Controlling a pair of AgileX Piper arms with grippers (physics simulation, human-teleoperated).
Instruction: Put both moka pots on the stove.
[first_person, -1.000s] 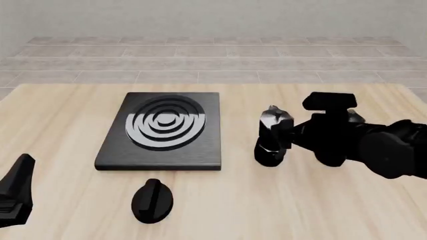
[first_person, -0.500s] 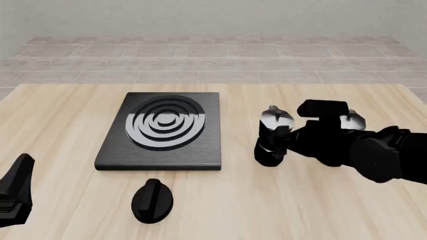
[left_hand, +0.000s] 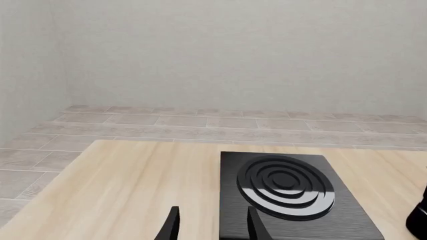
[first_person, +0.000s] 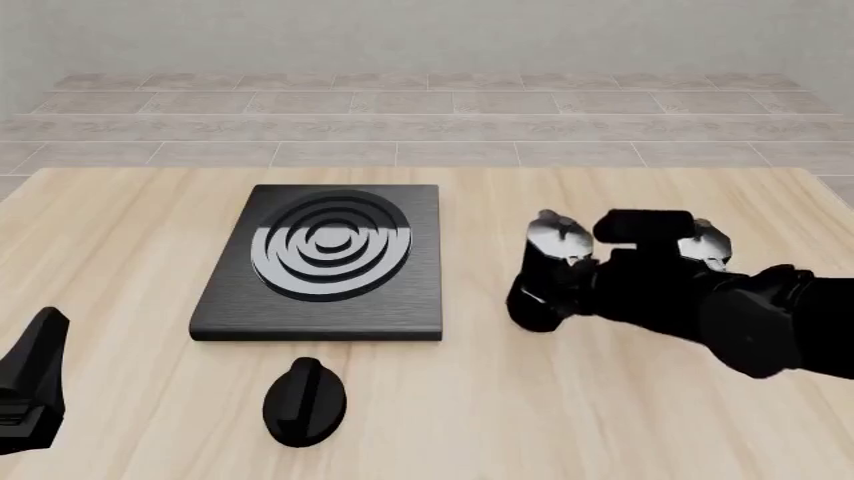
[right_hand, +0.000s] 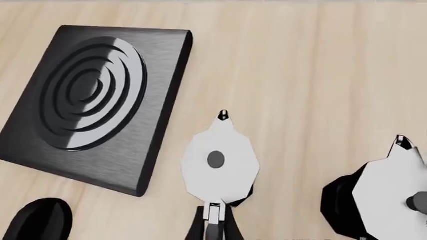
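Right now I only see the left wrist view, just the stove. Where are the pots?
Observer: Both stand on the table, right of the stove: the nearer pot close to it, the farther pot beyond, partly behind the right arm.
Operator: Is the right gripper holding one?
Observer: The right gripper straddles the nearer pot's handle. I cannot tell whether it squeezes.
Operator: Anything else there?
Observer: A black knob lies on the arms' side of the stove.
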